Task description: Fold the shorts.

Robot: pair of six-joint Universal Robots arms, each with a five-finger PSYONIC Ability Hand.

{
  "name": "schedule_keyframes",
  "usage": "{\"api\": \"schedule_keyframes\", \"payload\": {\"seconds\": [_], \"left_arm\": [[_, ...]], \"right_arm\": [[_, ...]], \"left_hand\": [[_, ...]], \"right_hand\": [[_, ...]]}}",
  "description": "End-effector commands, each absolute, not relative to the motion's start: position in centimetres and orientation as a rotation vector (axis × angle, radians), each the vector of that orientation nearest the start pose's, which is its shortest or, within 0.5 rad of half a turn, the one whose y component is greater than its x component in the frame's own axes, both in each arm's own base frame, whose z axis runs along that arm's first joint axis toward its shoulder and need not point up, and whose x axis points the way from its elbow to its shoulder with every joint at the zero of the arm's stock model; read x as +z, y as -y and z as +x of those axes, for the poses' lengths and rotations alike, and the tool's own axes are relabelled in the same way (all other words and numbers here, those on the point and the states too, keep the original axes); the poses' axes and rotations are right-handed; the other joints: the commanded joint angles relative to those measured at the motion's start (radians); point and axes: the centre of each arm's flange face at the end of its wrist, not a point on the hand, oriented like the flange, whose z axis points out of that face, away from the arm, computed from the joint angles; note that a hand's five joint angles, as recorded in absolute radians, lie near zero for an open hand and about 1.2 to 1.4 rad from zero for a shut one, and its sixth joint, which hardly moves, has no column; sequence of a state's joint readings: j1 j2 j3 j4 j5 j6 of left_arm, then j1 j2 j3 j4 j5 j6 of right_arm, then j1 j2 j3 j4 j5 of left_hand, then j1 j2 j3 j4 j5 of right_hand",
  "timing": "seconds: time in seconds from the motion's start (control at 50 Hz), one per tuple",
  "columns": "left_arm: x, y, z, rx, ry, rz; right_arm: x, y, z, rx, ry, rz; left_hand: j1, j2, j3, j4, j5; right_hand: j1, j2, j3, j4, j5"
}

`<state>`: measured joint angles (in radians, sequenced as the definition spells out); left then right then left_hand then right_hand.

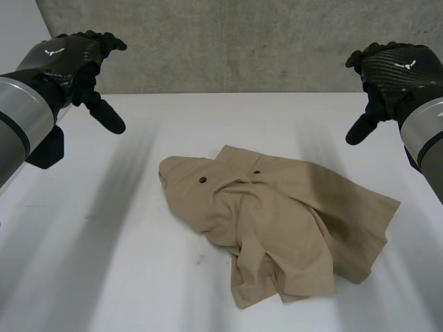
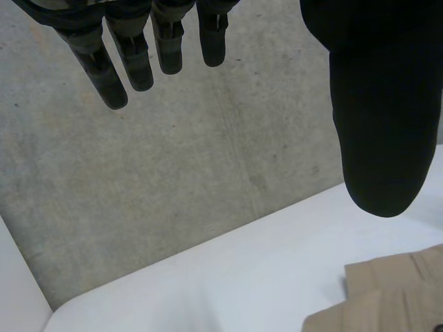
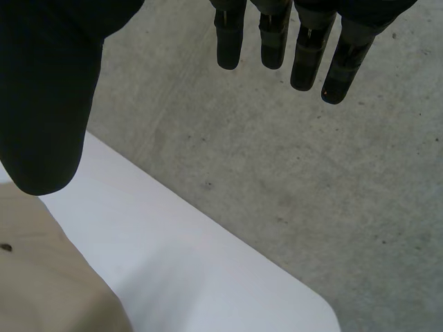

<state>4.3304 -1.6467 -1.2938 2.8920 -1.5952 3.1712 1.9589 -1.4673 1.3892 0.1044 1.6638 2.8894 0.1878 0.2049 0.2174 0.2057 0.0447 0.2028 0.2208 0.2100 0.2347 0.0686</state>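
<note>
– Shorts [image 1: 277, 221], where are they?
– Crumpled in a tan heap at the middle of the white table [image 1: 104, 242], two dark buttons [image 1: 203, 180] facing up.
– And the hands?
– The left hand [image 1: 73, 62] hangs above the table's far left and the right hand [image 1: 391, 69] above its far right, both well apart from the shorts. The fingers [image 2: 138, 62] of each are straight and spread, holding nothing. A grey wall [image 1: 242, 41] stands behind.

shorts [image 1: 277, 221]: tan, two dark buttons
state: crumpled, loosely heaped, one corner flat
place: between left fingers [image 1: 109, 41] and right fingers [image 1: 363, 57], nearer the right, touching neither
</note>
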Motion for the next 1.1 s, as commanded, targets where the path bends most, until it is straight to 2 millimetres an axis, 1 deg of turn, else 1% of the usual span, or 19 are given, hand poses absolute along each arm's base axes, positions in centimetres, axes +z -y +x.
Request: {"api": "schedule_keyframes", "payload": {"seconds": [0.02,0.14,0.28,0.44,0.46,0.52,0.54,0.6,0.62,0.66,0.68,0.76,0.84,0.98,1.02,1.04,1.06,1.08,1.1], "left_arm": [[35.0,23.4,-24.0,-2.316,-2.411,0.493],[35.4,22.9,-24.1,-2.334,-2.398,0.492],[35.2,22.9,-24.2,-2.325,-2.405,0.500],[33.8,23.2,-24.7,-2.268,-2.445,0.552],[32.6,23.5,-25.0,-2.224,-2.473,0.575],[30.6,24.5,-25.4,-2.150,-2.501,0.602],[29.1,25.4,-25.8,-2.106,-2.509,0.631],[26.2,26.7,-26.5,-2.032,-2.526,0.676],[24.5,27.5,-26.9,-1.989,-2.530,0.698],[22.7,28.2,-27.2,-1.938,-2.552,0.725],[21.1,28.6,-27.6,-1.900,-2.570,0.746],[18.1,30.0,-27.9,-1.828,-2.613,0.750],[15.9,31.0,-28.1,-1.780,-2.642,0.750],[14.1,31.5,-29.2,-1.777,-2.652,0.778],[14.1,31.3,-29.8,-1.790,-2.648,0.797],[14.2,31.3,-30.0,-1.796,-2.646,0.803],[14.2,31.2,-30.1,-1.805,-2.641,0.806],[14.4,31.2,-30.5,-1.838,-2.627,0.809],[14.4,31.2,-30.6,-1.857,-2.615,0.806]], "right_arm": [[32.5,25.6,23.7,-2.101,-2.114,-0.453],[32.6,26.0,23.3,-2.103,-2.114,-0.417],[32.6,26.1,23.3,-2.113,-2.111,-0.414],[32.6,26.2,23.1,-2.123,-2.111,-0.424],[32.6,26.2,23.2,-2.124,-2.113,-0.435],[32.3,26.1,23.2,-2.134,-2.128,-0.481],[32.2,26.0,23.3,-2.136,-2.130,-0.494],[31.8,26.0,23.4,-2.136,-2.145,-0.540],[31.7,25.9,23.5,-2.137,-2.147,-0.549],[31.4,25.9,23.5,-2.131,-2.157,-0.565],[31.4,25.9,23.6,-2.129,-2.158,-0.567],[30.9,26.1,23.6,-2.116,-2.173,-0.576],[30.8,26.1,23.7,-2.106,-2.171,-0.586],[29.7,26.2,24.1,-2.056,-2.180,-0.629],[29.6,26.2,24.1,-2.048,-2.181,-0.634],[29.4,26.2,24.1,-2.043,-2.184,-0.637],[29.3,26.2,24.2,-2.038,-2.189,-0.638],[29.2,26.3,24.2,-2.035,-2.192,-0.641],[29.1,26.3,24.2,-2.033,-2.194,-0.642]], "left_hand": [[-0.013,-0.030,-0.043,-0.031,-0.045],[-0.013,-0.030,-0.043,-0.031,-0.045],[-0.013,-0.030,-0.043,-0.031,-0.045],[-0.007,-0.024,-0.036,-0.024,-0.038],[0.008,-0.009,-0.022,-0.010,-0.023],[0.055,0.038,0.025,0.037,0.024],[0.078,0.061,0.049,0.060,0.047],[0.158,0.141,0.128,0.140,0.126],[0.228,0.211,0.198,0.210,0.196],[0.293,0.276,0.263,0.275,0.261],[0.307,0.290,0.278,0.290,0.276],[0.308,0.291,0.278,0.290,0.276],[0.310,0.293,0.281,0.293,0.279],[0.311,0.293,0.281,0.293,0.279],[0.395,0.378,0.365,0.377,0.364],[0.512,0.495,0.482,0.494,0.480],[0.693,0.676,0.664,0.675,0.662],[1.140,1.123,1.110,1.122,1.108],[1.208,1.191,1.178,1.190,1.176]], "right_hand": [[-0.028,-0.046,-0.035,-0.060,-0.069],[-0.028,-0.046,-0.035,-0.060,-0.069],[-0.028,-0.046,-0.035,-0.060,-0.069],[-0.028,-0.046,-0.035,-0.060,-0.069],[-0.028,-0.046,-0.035,-0.060,-0.069],[-0.028,-0.046,-0.035,-0.060,-0.069],[-0.028,-0.046,-0.035,-0.060,-0.069],[-0.028,-0.046,-0.035,-0.060,-0.069],[-0.028,-0.046,-0.035,-0.060,-0.069],[-0.028,-0.046,-0.035,-0.060,-0.069],[-0.028,-0.046,-0.035,-0.060,-0.069],[-0.028,-0.046,-0.035,-0.060,-0.069],[-0.028,-0.046,-0.035,-0.060,-0.069],[-0.028,-0.046,-0.035,-0.060,-0.069],[-0.028,-0.046,-0.035,-0.060,-0.069],[-0.028,-0.046,-0.035,-0.060,-0.069],[-0.028,-0.046,-0.035,-0.060,-0.069],[-0.028,-0.046,-0.035,-0.060,-0.069],[-0.028,-0.046,-0.035,-0.060,-0.069]]}}
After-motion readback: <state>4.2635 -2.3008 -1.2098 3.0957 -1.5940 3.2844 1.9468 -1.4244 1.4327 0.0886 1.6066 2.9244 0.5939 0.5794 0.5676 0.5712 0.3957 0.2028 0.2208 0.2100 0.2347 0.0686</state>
